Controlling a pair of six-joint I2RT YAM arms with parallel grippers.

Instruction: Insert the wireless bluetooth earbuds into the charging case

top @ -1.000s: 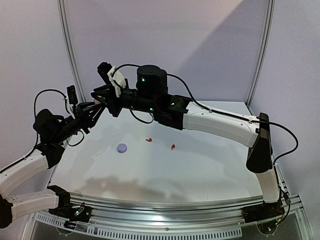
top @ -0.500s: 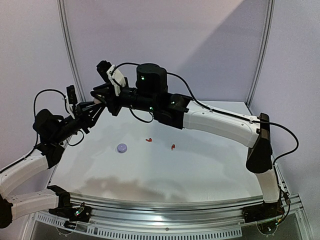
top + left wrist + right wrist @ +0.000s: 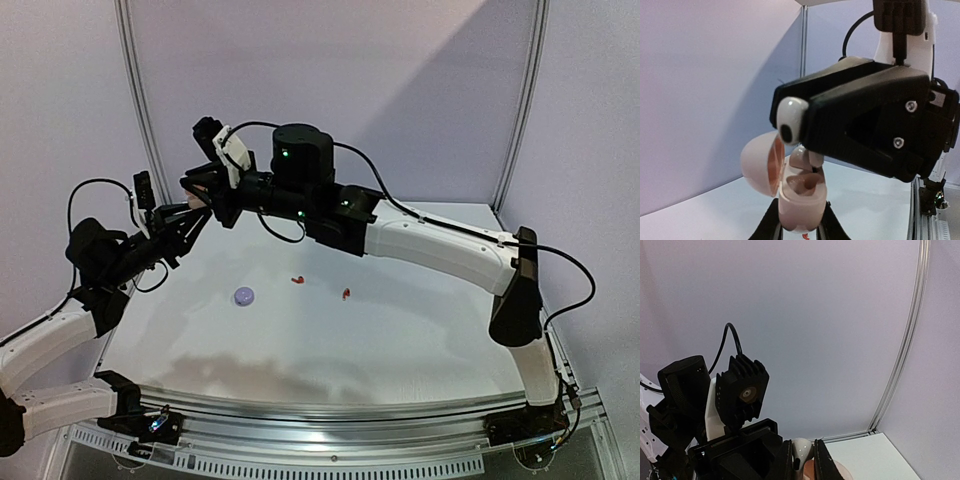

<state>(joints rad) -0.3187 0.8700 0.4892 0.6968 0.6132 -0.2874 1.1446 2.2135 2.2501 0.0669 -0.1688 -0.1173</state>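
readable text: none in any of the three views, sorry
charging case [image 3: 799,205]: plain pale shell, no logo or lettering I can make out
white earbud [image 3: 789,120]: just a dark oval spot on it, no print
brands / numbers / signs: nothing legible, anything finer is too small or blurry to tell

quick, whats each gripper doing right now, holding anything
left gripper: closed, holding the open charging case by its base
right gripper: closed, holding a white earbud just above the case
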